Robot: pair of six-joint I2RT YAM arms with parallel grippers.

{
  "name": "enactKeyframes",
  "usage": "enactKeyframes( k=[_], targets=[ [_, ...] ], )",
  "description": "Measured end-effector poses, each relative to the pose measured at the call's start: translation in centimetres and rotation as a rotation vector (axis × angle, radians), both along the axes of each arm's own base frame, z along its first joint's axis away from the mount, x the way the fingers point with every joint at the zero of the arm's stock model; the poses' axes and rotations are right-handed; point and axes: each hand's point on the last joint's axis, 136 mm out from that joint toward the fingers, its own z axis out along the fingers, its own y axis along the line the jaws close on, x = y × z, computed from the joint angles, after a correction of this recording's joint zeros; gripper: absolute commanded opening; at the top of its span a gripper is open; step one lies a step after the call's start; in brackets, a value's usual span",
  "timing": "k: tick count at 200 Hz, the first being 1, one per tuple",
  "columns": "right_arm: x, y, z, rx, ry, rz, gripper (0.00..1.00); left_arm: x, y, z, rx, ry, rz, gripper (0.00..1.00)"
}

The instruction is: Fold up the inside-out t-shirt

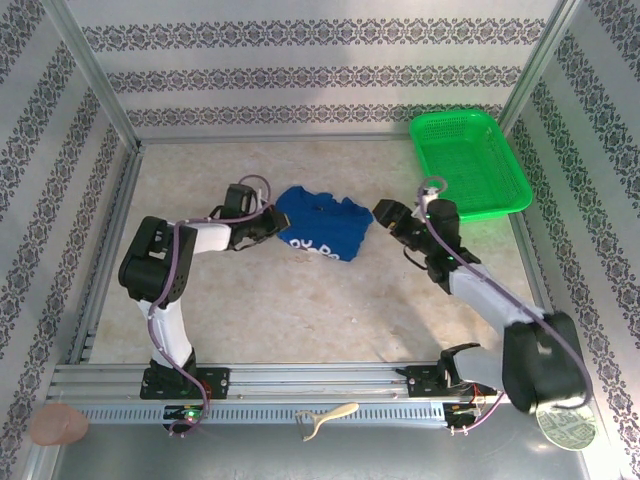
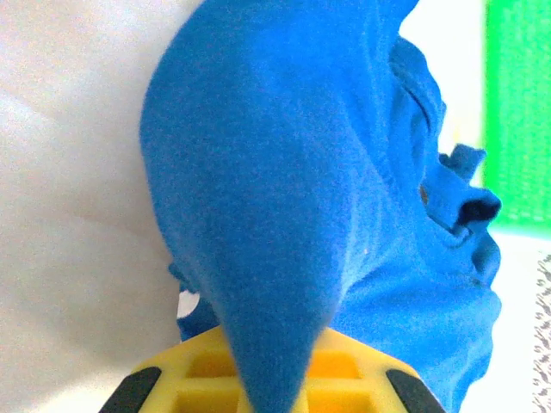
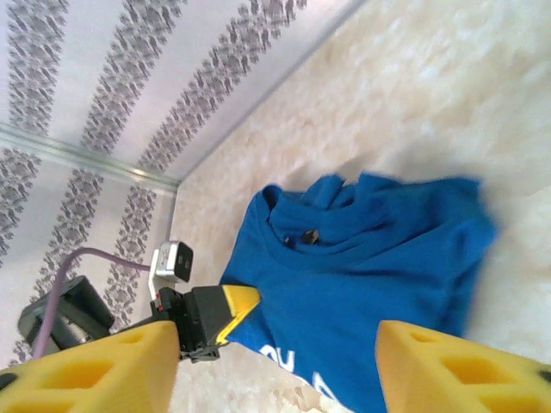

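While it lies folded into a fairly flat, compact shape, the blue t-shirt (image 1: 322, 222) rests on the pale table (image 1: 300, 310), a little beyond the middle and between the two arms. White lettering (image 1: 316, 248) shows along its near edge; the rest of the visible cloth is plain blue and wrinkled.

The left gripper (image 1: 272, 222) meets the shirt's left edge. In the left wrist view a peak of blue cloth is drawn down between its yellow fingers (image 2: 362, 370), which are clamped narrowly on that fold. The right wrist view shows the same yellow tip touching the cloth's edge.

The right gripper (image 1: 385, 212) sits just beside the shirt's right edge, apart from the cloth. Its own camera shows the two yellow fingers (image 3: 456, 370) standing wide with nothing between them, and the shirt lying on the table beyond.

A green basket (image 1: 468, 160) stands at the far right corner of the table, well apart from the shirt. Patterned walls enclose the far and lateral sides of the workspace.
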Motion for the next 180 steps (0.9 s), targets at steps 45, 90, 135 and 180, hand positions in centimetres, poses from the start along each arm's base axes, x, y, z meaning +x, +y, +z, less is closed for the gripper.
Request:
enactKeyframes(
  k=[45, 90, 135, 180],
  targets=[
    [-2.9, -3.8, 2.2, -0.047, -0.032, -0.071, 0.75, 2.8, 11.7, 1.5, 0.172, 0.032, 0.101, 0.0],
    [-5.1, -4.0, 0.4, -0.061, 0.031, -0.055, 0.79, 5.3, 22.4, 4.7, 0.383, 0.02, 0.167, 0.0],
    [-6.1, -4.0, -1.6, -0.064, 0.107, -0.043, 0.79, 5.9, 30.1, 2.2, 0.507, 0.119, 0.215, 0.0],
    [-6.9, -4.1, -2.0, -0.084, 0.126, -0.031, 0.85, 7.1, 33.2, 1.6, 0.597, 0.189, 0.225, 0.76]
  ],
)
